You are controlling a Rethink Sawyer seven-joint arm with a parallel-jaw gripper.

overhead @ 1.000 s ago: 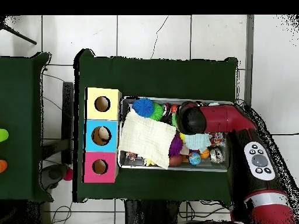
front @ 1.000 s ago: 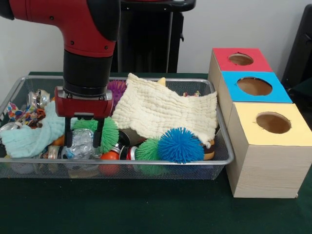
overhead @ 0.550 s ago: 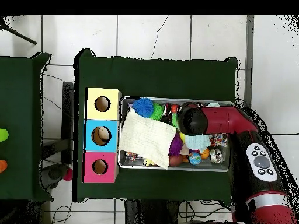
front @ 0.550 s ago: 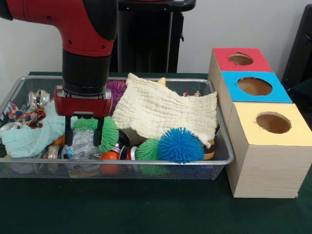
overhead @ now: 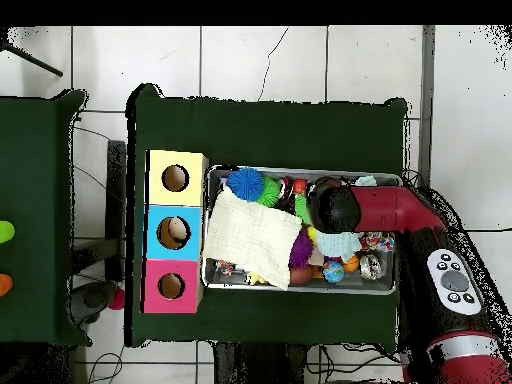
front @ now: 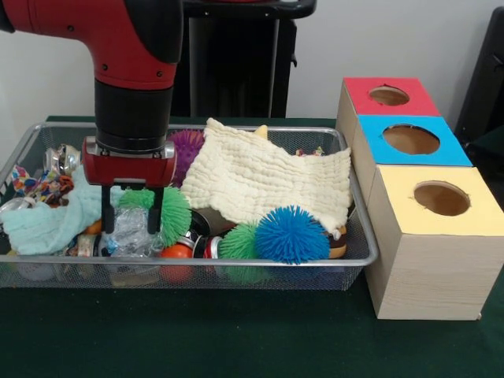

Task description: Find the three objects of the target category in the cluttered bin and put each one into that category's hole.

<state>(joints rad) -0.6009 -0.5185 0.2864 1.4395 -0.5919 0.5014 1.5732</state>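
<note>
End effector (front: pixel 131 211) spread, fingers straddling crumpled clear plastic item (front: pixel 130 232) at 9 o'clock of wire mesh bin (front: pixel 358 236). Green spiky ball (front: pixel 175 214) beside it at 3 o'clock. Three wooden boxes with holes (front: pixel 425 201) at bin's 3 o'clock on desk (front: pixel 236 335).

Clear crinkled plastic object (front: pixel 130 230) at wire bin's (front: pixel 236 272) front-left, among clutter

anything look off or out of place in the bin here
One thing stands out: the cream cloth lies spread over the right half of the bin, draped across other items and hiding whatever is beneath it. Otherwise it is just clutter. Nothing has spilled onto the table, and the three boxes sit in a tidy row.
</note>
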